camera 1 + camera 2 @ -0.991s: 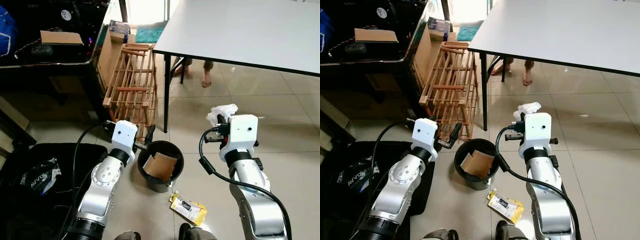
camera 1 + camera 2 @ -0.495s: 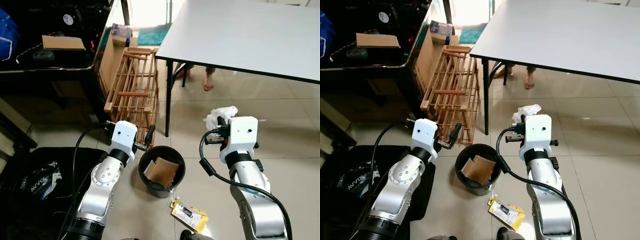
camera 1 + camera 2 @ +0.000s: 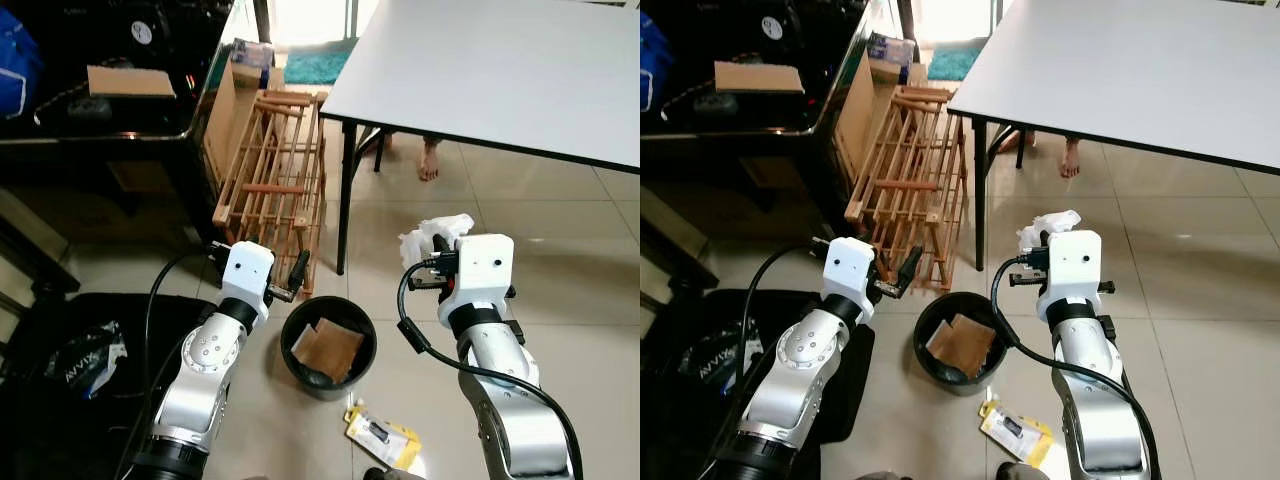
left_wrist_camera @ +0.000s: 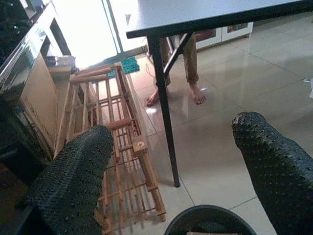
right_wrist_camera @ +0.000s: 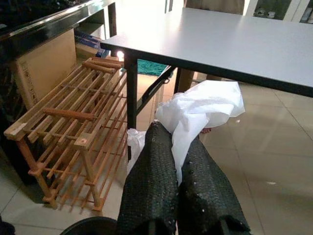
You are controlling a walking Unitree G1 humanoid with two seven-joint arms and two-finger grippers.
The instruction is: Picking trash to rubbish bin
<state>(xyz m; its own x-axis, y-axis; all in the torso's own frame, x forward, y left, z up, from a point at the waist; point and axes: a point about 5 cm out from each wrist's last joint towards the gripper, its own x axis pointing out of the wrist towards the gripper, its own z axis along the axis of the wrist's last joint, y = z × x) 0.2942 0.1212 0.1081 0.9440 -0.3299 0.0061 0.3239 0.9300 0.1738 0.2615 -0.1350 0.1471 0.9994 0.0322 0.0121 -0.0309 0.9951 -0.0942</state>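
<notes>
A round black rubbish bin (image 3: pixel 328 345) stands on the tiled floor between my arms, with a piece of brown cardboard (image 3: pixel 328 348) inside. My right gripper (image 3: pixel 437 244) is shut on a crumpled white tissue (image 3: pixel 432 233), held up to the right of the bin and above floor level; the tissue (image 5: pixel 198 112) bulges out over its fingers (image 5: pixel 151 181). My left gripper (image 3: pixel 296 272) is open and holds nothing, just left of and above the bin's rim (image 4: pixel 205 223). A yellow packet (image 3: pixel 382 434) lies on the floor in front of the bin.
A wooden rack (image 3: pixel 270 180) leans behind the bin. A grey table (image 3: pixel 500 70) stands at the right, one black leg (image 3: pixel 345 200) near the bin, a person's bare feet (image 3: pixel 430 160) beneath it. A black bag (image 3: pixel 70 370) with a wrapper lies at my left.
The camera has shifted, so the whole scene sits lower and further right in the picture. Both grippers keep their pose; the tissue stays in the right one.
</notes>
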